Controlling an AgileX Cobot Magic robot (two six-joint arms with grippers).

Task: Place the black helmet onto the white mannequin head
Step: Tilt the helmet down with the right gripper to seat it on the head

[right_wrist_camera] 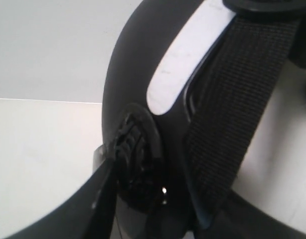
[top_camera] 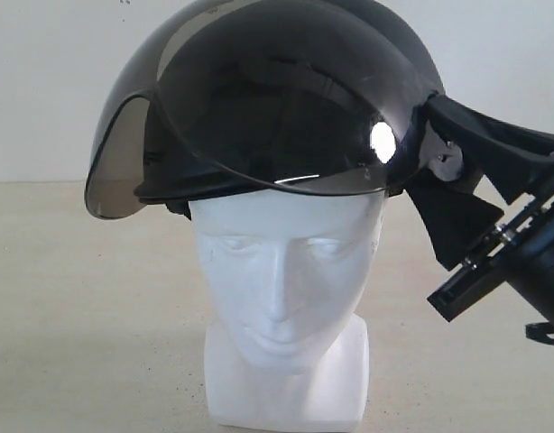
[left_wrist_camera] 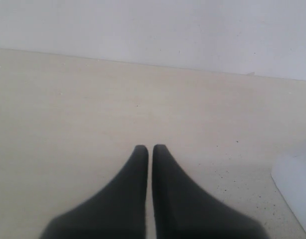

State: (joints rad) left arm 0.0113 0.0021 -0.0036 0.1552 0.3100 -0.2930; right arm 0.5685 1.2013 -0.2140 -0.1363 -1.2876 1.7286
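The black helmet [top_camera: 268, 99] rests tilted on top of the white mannequin head [top_camera: 281, 280], with its smoky visor [top_camera: 124, 171] raised over the brow and the face uncovered. My right gripper [top_camera: 442, 155] is shut on the helmet's side rim at the right of the exterior view. The right wrist view shows its jaws clamping the shell [right_wrist_camera: 138, 74] by the visor pivot [right_wrist_camera: 135, 154], beside a woven strap [right_wrist_camera: 237, 99]. My left gripper [left_wrist_camera: 150, 148] is shut and empty above the bare table, and it does not appear in the exterior view.
The mannequin stands on a pale beige table [top_camera: 60, 298] before a white wall [top_camera: 42, 72]. In the left wrist view, a white corner of the mannequin's neck base [left_wrist_camera: 295, 184] shows beside the left gripper.
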